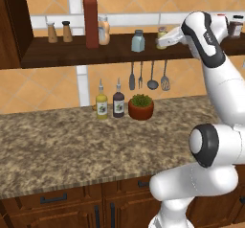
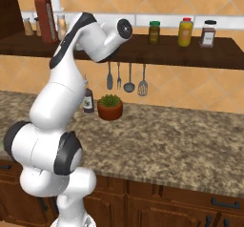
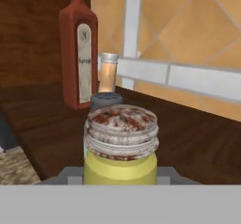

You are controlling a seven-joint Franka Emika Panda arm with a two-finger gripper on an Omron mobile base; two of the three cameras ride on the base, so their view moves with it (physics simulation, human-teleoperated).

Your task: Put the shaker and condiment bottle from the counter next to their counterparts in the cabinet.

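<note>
My gripper [image 1: 165, 40] is up at the cabinet [image 1: 72, 54] shelf, shut on the small yellow-green shaker [image 1: 161, 37]. In the hand view the shaker [image 3: 120, 164] with its worn pale cap sits between my fingertips [image 3: 68, 176]. The pale blue-grey shaker [image 1: 138, 41] stands just left of it, partly hidden behind it in the hand view [image 3: 104, 100]. The tall red condiment bottle [image 1: 91, 18] stands upright on the shelf further left, close beside the squat peach-and-white bottle [image 1: 104, 30]. Whether the held shaker touches the shelf I cannot tell.
Two brown shakers [image 1: 59, 31] stand at the shelf's left end, and three jars [image 2: 186, 32] at its right end. Utensils [image 1: 148, 76] hang under the shelf. On the granite counter [image 1: 72, 145] are a yellow bottle [image 1: 101, 105], a dark bottle [image 1: 118, 103] and a potted plant [image 1: 141, 107].
</note>
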